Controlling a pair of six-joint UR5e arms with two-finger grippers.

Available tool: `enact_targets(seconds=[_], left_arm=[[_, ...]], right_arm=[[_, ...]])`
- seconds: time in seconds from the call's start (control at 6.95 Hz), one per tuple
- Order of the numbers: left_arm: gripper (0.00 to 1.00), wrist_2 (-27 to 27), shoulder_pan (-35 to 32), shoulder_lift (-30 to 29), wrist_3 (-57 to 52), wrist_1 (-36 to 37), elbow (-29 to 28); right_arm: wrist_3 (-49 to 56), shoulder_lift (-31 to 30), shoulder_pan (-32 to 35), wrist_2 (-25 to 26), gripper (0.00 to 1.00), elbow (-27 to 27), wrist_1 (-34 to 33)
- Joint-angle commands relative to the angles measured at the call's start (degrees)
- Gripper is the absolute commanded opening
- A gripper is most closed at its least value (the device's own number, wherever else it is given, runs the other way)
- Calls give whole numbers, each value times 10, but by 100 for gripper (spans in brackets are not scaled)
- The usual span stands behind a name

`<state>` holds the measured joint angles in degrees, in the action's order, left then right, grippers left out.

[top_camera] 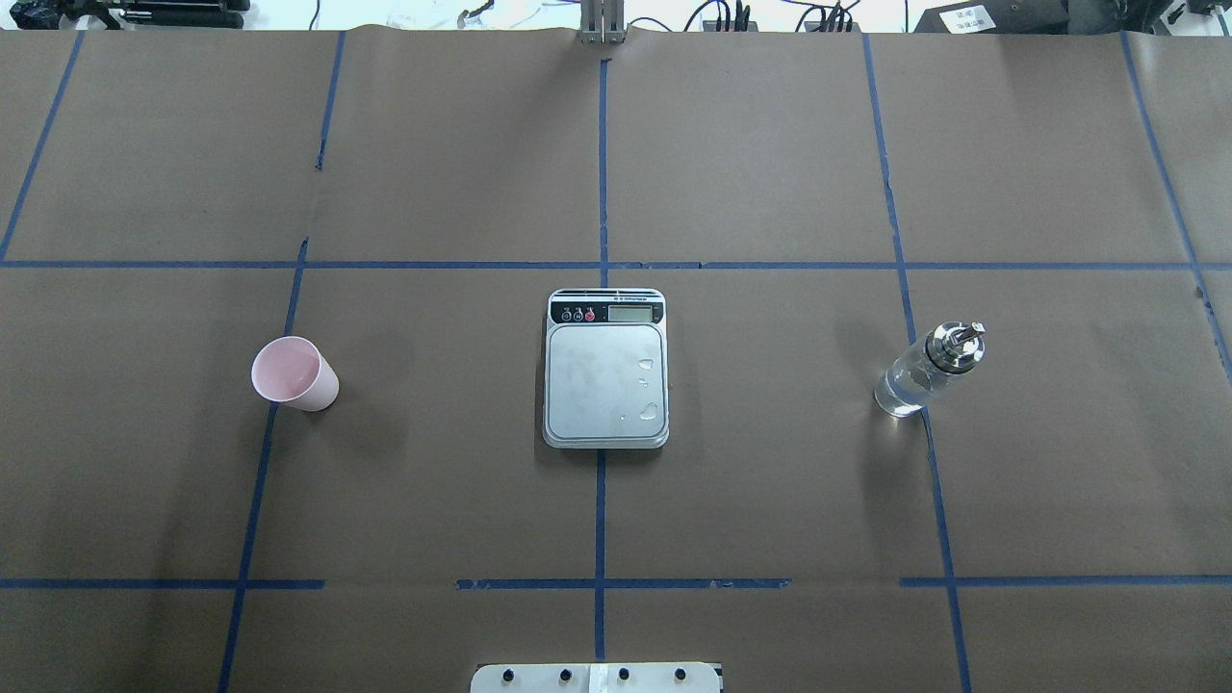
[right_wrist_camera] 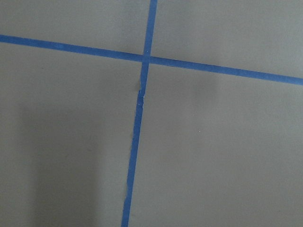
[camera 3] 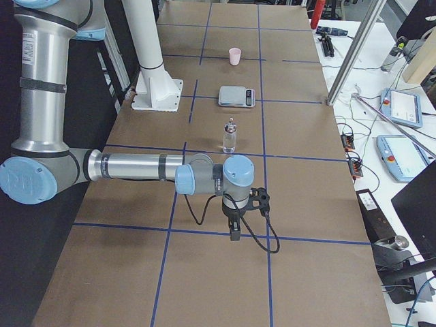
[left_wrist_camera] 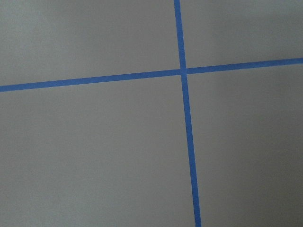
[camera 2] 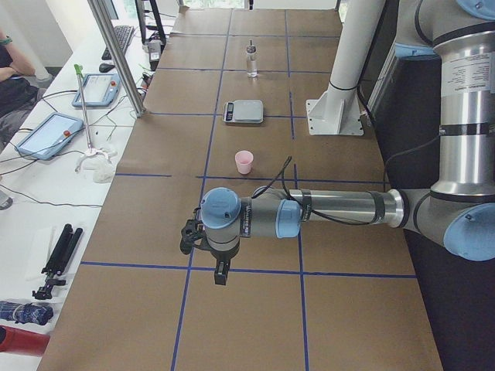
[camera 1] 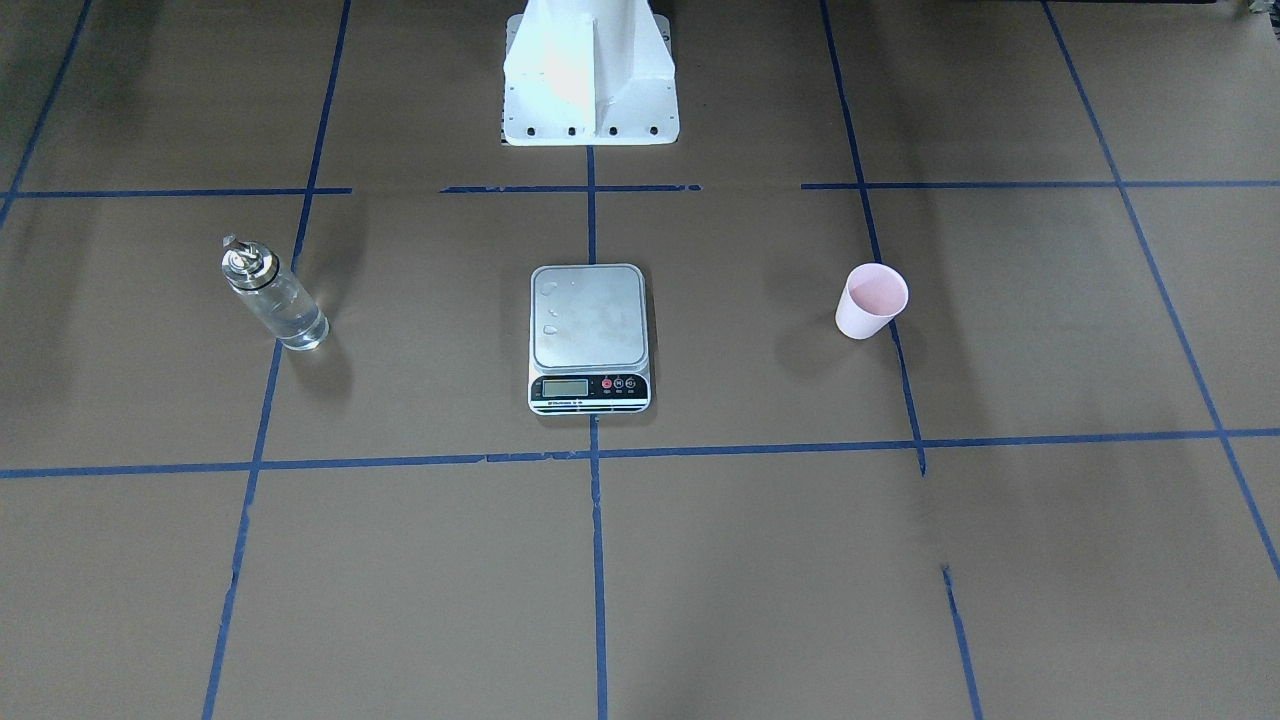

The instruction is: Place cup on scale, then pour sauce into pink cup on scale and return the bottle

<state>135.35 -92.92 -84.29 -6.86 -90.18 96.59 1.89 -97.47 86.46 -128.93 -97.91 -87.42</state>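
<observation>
The pale pink cup point(top_camera: 295, 374) stands upright on the table's left half, apart from the scale point(top_camera: 605, 371) at the centre. The scale's platform is bare except for a few water drops. The clear glass bottle point(top_camera: 929, 371) with a silver spout stands upright on the right half and holds clear liquid. My left gripper point(camera 2: 220, 274) hangs over bare table well short of the cup point(camera 2: 244, 161). My right gripper point(camera 3: 235, 234) hangs over bare table short of the bottle point(camera 3: 229, 136). Both show only in the side views, so I cannot tell whether they are open or shut.
The white robot base point(camera 1: 590, 75) stands on the near side of the scale. Blue tape lines point(top_camera: 601, 481) grid the brown table cover. A side bench with tablets and cables point(camera 2: 54, 131) and a metal post point(camera 2: 116, 54) runs along the far edge.
</observation>
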Motion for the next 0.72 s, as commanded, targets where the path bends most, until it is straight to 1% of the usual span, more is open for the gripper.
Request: enact_targets(seconds=[0.0,0.14,0.29,0.43,0.58], left_arm=[[100,-1,0,-2,-1,-11,2],[100,0,0,2,0,-25,-8],[100,0,0,2,0,-26,-2],[100,-5,0,1,0,-52,-6],[100,-5,0,6,4,-117,-10]], right_arm=[[0,0,-1,-2,100,0,1],[0,1,-2,-16,100,-2,1],[-1,4,-2,-63,100,-2,1],[-6,14,-2,-95,100,-2,1],[-7,26,-13,-97,100,-2,0]])
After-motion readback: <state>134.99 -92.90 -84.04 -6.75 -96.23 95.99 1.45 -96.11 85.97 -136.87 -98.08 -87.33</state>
